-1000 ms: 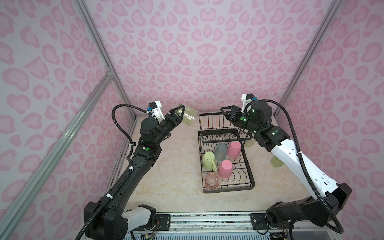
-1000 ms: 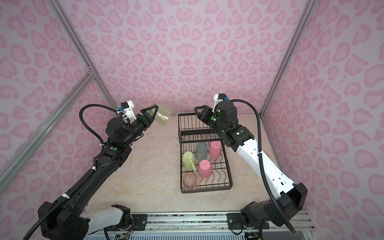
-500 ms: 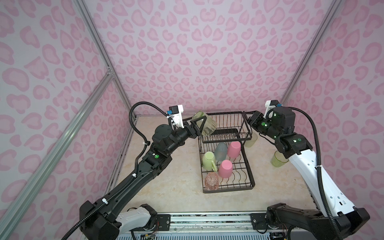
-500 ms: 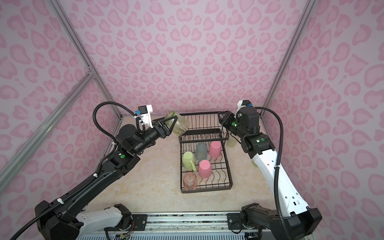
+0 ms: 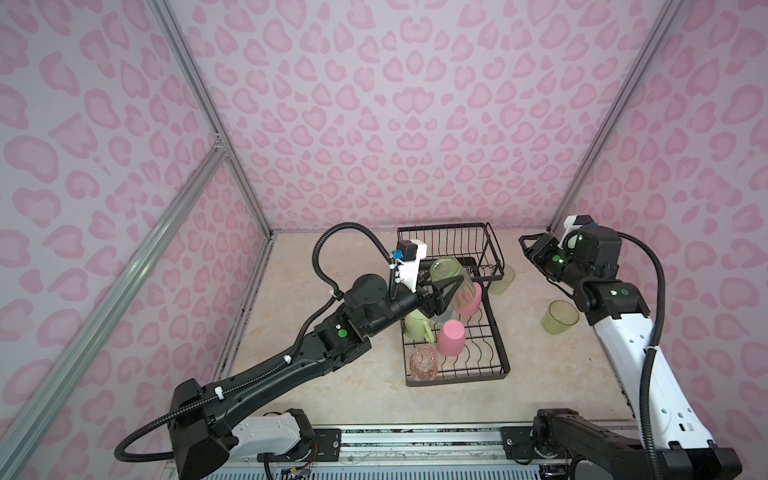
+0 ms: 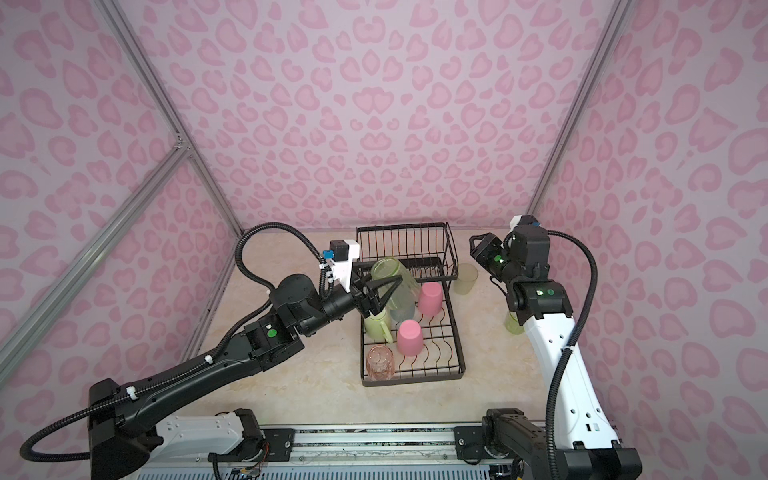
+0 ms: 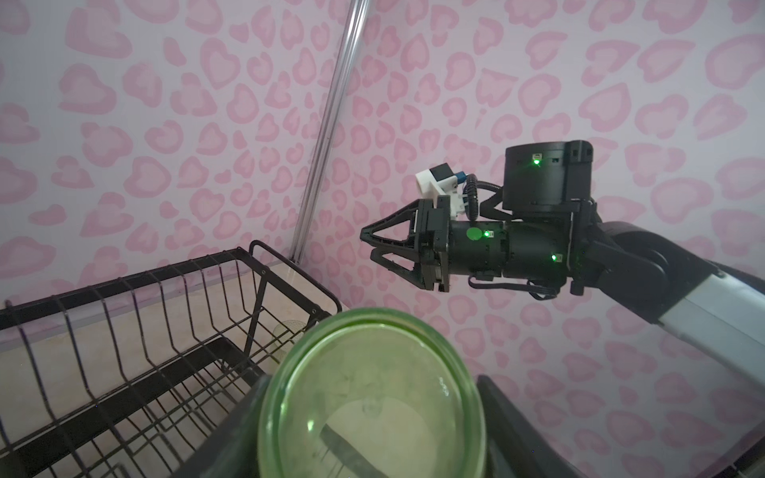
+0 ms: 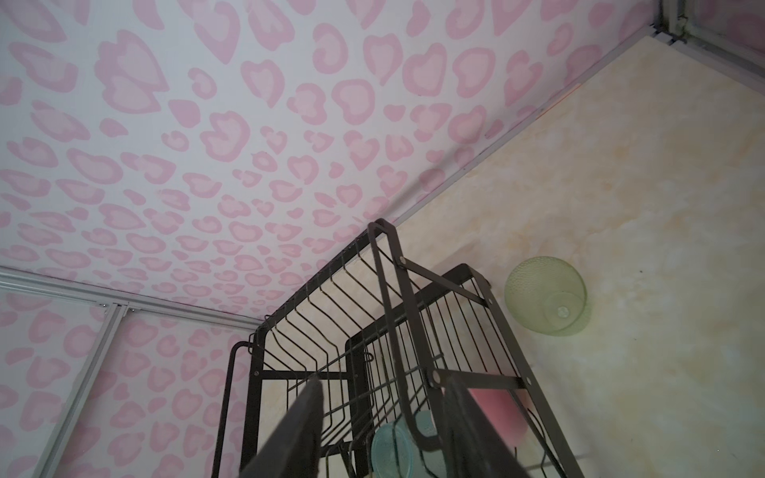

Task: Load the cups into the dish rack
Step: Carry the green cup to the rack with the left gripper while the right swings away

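My left gripper (image 5: 456,286) (image 6: 394,286) (image 7: 372,378) is shut on a clear green glass (image 5: 446,270) (image 6: 388,274) (image 7: 372,418), tilted above the far half of the black wire dish rack (image 5: 457,380) (image 6: 415,379) (image 8: 414,289). The lower tray holds a pale-green mug (image 5: 417,326), two pink tumblers (image 5: 451,337) (image 5: 473,301), a clear pink glass (image 5: 424,362) and a teal tumbler (image 8: 389,453). My right gripper (image 5: 524,242) (image 6: 473,241) (image 7: 367,245) (image 8: 384,383) hangs open and empty in the air, right of the raised basket (image 5: 440,241).
On the table right of the rack stand a pale frosted tumbler (image 5: 503,279) (image 6: 465,277) (image 8: 546,300) and another clear green glass (image 5: 560,317), half hidden by my right arm in a top view (image 6: 513,326). Pink patterned walls close in the back and both sides.
My left arm has carried the green glass from left of the rack to above it. The right arm has drawn back from the raised basket to the right.
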You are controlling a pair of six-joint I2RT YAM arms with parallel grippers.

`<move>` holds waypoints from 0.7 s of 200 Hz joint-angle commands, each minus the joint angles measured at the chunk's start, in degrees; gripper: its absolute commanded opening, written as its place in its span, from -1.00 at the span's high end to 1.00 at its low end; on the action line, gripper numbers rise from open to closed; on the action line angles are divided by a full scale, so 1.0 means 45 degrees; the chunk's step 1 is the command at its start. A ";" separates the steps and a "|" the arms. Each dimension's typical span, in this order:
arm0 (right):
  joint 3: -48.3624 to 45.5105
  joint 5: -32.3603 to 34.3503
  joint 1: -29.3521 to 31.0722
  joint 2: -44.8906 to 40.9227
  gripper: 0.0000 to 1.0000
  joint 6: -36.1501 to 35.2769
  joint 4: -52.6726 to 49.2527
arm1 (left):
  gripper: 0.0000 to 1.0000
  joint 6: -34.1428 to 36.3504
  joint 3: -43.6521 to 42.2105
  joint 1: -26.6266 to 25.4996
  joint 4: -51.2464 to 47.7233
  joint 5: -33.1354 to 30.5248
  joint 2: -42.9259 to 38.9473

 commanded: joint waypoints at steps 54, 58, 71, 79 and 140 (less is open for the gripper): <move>-0.1030 -0.0696 -0.1324 -0.0360 0.05 -0.0290 0.0028 | -0.21 0.1657 -0.0562 -0.2155 0.1248 -0.1946 0.1442; -0.1068 -0.0702 -0.1376 -0.0373 0.05 -0.0301 0.0009 | -0.21 0.1711 -0.0601 -0.2255 0.1339 -0.2080 0.1530; -0.1179 -0.0734 -0.1539 -0.0390 0.05 -0.0395 -0.0029 | -0.20 0.1826 -0.0719 -0.2543 0.1682 -0.2468 0.1864; -0.1235 -0.0774 -0.1682 -0.0390 0.05 -0.0456 -0.0030 | -0.20 0.1785 -0.0797 -0.2651 0.1868 -0.2657 0.2062; -0.1680 -0.1171 -0.2589 -0.0296 0.05 -0.0758 -0.0086 | -0.20 0.1464 -0.0915 -0.3363 0.2974 -0.3744 0.3727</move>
